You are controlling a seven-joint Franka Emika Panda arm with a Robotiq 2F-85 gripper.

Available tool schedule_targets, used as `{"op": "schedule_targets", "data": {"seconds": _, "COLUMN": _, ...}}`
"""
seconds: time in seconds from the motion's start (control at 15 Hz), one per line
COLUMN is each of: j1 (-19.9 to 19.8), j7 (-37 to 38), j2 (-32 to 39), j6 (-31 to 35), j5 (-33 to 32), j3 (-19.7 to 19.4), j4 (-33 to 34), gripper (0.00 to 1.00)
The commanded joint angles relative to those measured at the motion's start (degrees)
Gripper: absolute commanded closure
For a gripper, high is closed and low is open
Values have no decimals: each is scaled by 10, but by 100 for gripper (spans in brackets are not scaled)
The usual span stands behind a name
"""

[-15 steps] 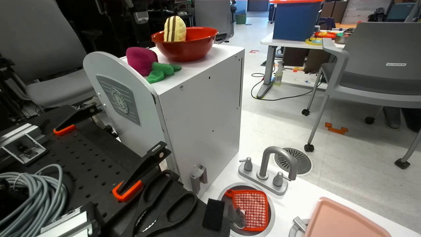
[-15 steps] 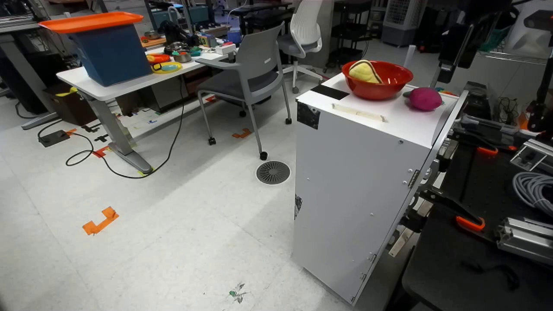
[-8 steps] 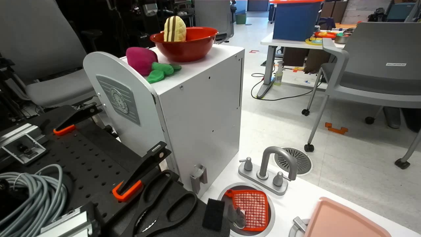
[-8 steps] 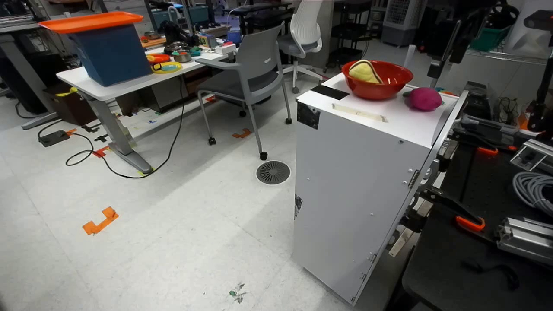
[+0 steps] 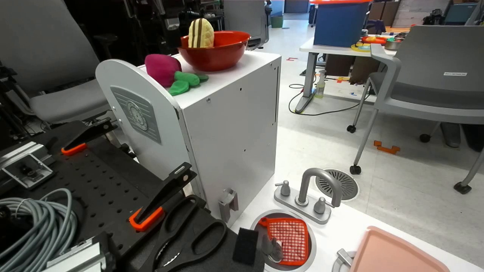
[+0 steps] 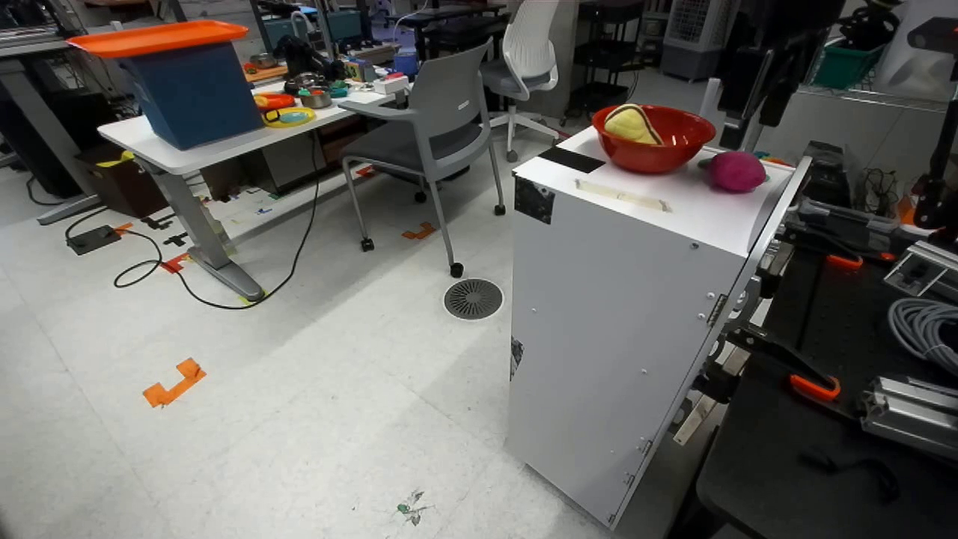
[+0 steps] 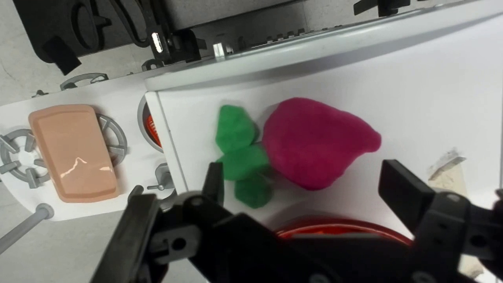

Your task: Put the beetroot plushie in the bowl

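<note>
Two fingers (image 7: 404, 196) of my pincer (image 7: 308, 184) stand wide apart; the beetroot plushie (image 7: 314, 141) lies on the tabletop (image 7: 416, 94), just beside the bowl (image 7: 342, 224). In the wrist view I hide most of that bowl, whose wall partly covers a yellow item (image 5: 201, 34) in both exterior views.

Laboratory, in an exterior view: black perforated tabletop (image 5: 117, 185) with orange-tipped black clamps (image 5: 162, 196) and coiled grey cable (image 5: 56, 230), lower left; grey wheeled armchair (image 5: 435, 60), right.
</note>
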Motion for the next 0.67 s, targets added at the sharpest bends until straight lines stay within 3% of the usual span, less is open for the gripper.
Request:
{"op": "schedule_targets", "data": {"seconds": 0.0, "j1": 10, "j7": -6, "j2": 12, "j6": 9, "j5": 24, "j3": 5, "j4": 10, "gripper": 0}}
{"op": "schedule_targets", "data": {"seconds": 0.6, "j1": 15, "j7": -16, "j2": 25, "j6": 12, "j5": 47, "j3": 3, "j4": 5, "gripper": 0}}
